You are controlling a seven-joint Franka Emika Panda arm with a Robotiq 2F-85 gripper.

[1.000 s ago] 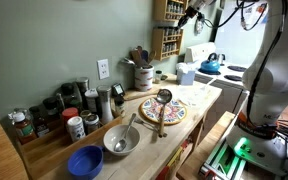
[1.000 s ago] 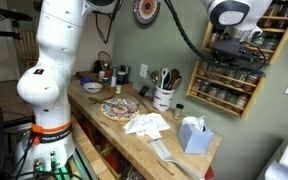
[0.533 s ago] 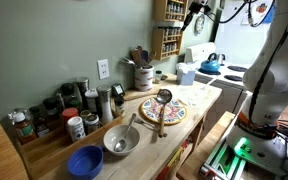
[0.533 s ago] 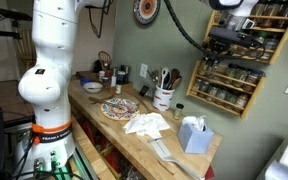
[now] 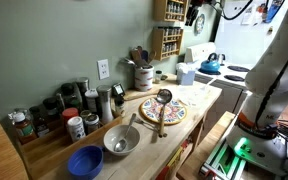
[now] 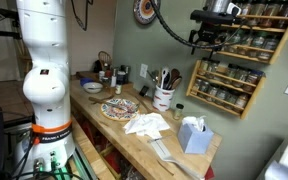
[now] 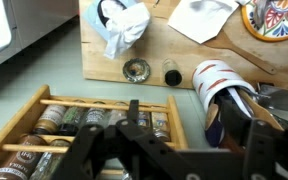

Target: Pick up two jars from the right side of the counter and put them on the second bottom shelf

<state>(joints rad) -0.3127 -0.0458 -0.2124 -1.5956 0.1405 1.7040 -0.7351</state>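
Wooden counter (image 7: 164,42) sits well below the raised gripper (image 6: 210,35) (its spread I cannot tell). Both jars (image 7: 136,69) stand straight down, just under the rack (image 6: 229,85).

The light-wood bench (image 5: 206,96) runs along the wall. At one end stand a cluster of jars (image 5: 54,110), a blue bowl (image 5: 85,161) and a white bowl (image 5: 121,140). Midway lies a patterned plate (image 5: 164,111) with a ladle (image 5: 163,98) across it. Beyond it are a crumpled white cloth (image 6: 147,124), a utensil crock (image 6: 164,98) and a tissue box (image 6: 192,134). Between crock and box, side by side, stand a metal-lidded jar (image 7: 136,69) and a dark jar (image 7: 171,74).
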